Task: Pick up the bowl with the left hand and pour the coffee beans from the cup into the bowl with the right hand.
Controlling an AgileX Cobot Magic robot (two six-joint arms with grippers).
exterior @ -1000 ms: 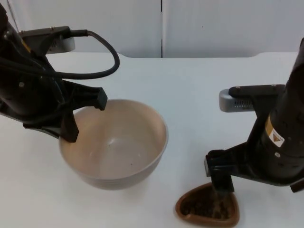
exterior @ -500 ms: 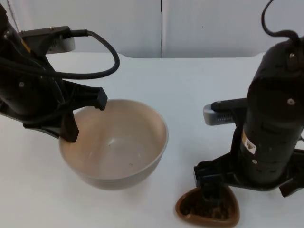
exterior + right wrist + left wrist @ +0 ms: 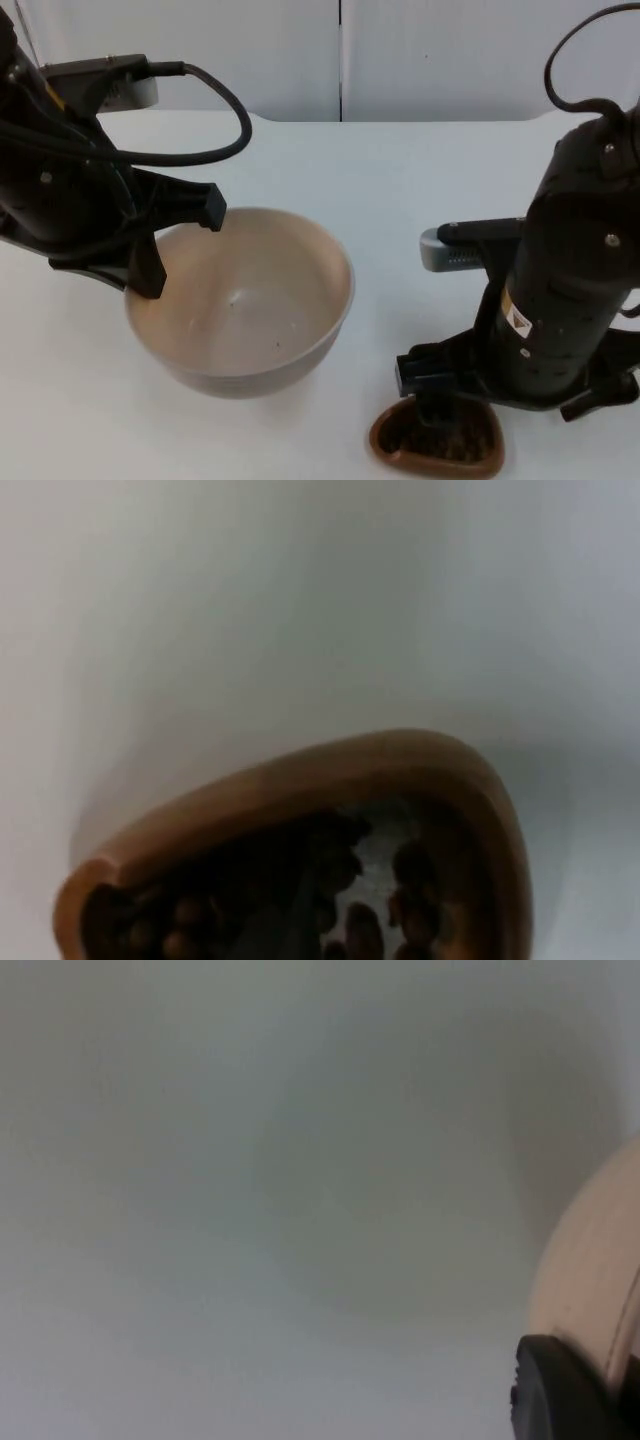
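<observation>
A cream bowl [image 3: 250,310] is held above the table left of centre, its outer wall [image 3: 590,1270] close in the left wrist view. My left gripper [image 3: 178,240] is shut on the bowl's upper-left rim and waits there, one fingertip [image 3: 560,1390] against the outside of the wall. A small brown, rounded-triangle cup [image 3: 395,445] with coffee beans [image 3: 455,445] sits at the table's front edge, right of the bowl. My right gripper [image 3: 455,410] is open and low over the cup, one finger reaching to its far rim. The right wrist view looks onto the cup's rim [image 3: 400,755] and beans [image 3: 330,870].
The white table [image 3: 400,180] runs back to the grey partition wall [image 3: 450,50]. About a hand's width of bare table separates bowl and cup. The right arm's body hides the table behind the cup on the right.
The right arm has swung left and come lower over the cup. The left arm, the bowl and the cup have stayed where they were.
</observation>
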